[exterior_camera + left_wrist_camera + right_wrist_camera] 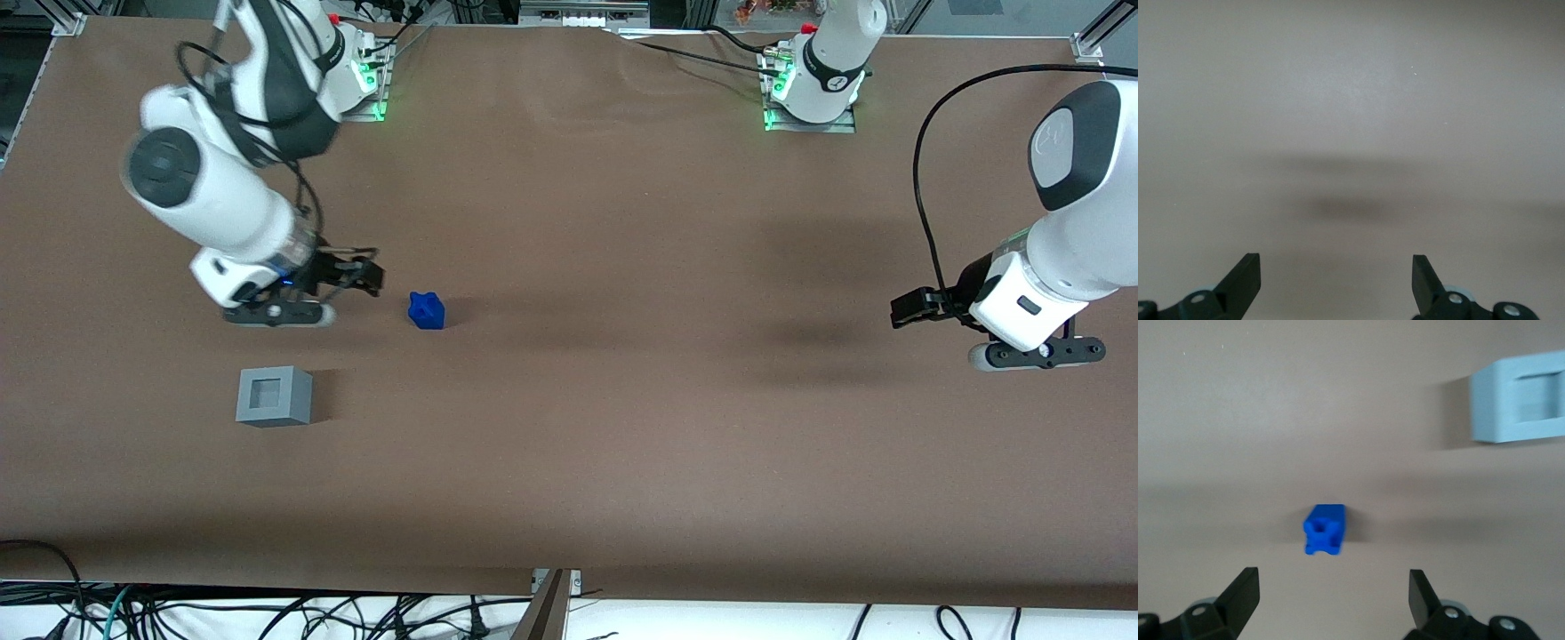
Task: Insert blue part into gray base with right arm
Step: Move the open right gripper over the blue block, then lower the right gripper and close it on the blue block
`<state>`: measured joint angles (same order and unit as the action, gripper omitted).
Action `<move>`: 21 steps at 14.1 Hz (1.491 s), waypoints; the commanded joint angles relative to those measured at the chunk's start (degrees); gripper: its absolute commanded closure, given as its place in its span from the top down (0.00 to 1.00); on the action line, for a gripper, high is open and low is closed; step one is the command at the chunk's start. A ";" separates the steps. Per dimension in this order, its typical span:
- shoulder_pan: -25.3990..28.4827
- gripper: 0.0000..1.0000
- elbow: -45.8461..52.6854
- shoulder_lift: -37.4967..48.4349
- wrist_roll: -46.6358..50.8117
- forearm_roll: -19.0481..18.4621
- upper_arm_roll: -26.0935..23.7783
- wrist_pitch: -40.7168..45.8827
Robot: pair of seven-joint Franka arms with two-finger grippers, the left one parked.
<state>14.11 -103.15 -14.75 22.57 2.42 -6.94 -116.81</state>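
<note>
Brown table (622, 267) is carrying the untouched blue part (426, 310) at centre-left, gray base (274, 396) below it, while the tool (360, 276) is hovering nearby, fingers apart, nothing grasped yet.

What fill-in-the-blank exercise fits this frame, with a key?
1. The gripper hovers with its fingers ____.
2. The blue part rests on the ____, not in the gripper.
3. The socket of the gray base is ____.
4. Nearer the front camera than the blue part is the ____.

Missing words: open; table; empty; gray base
</note>
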 commanded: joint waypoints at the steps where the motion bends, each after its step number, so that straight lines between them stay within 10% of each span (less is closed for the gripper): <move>1: 3.28 0.99 -2.48 -3.26 6.15 -0.04 0.08 -7.26; 16: 5.66 0.97 -17.26 -8.10 11.97 -1.72 0.26 -29.17; 21: 5.67 0.71 -17.26 -8.81 11.97 -2.68 0.35 -29.70</move>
<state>19.47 -119.60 -23.81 33.30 0.85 -6.75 -145.47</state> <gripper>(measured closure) 0.141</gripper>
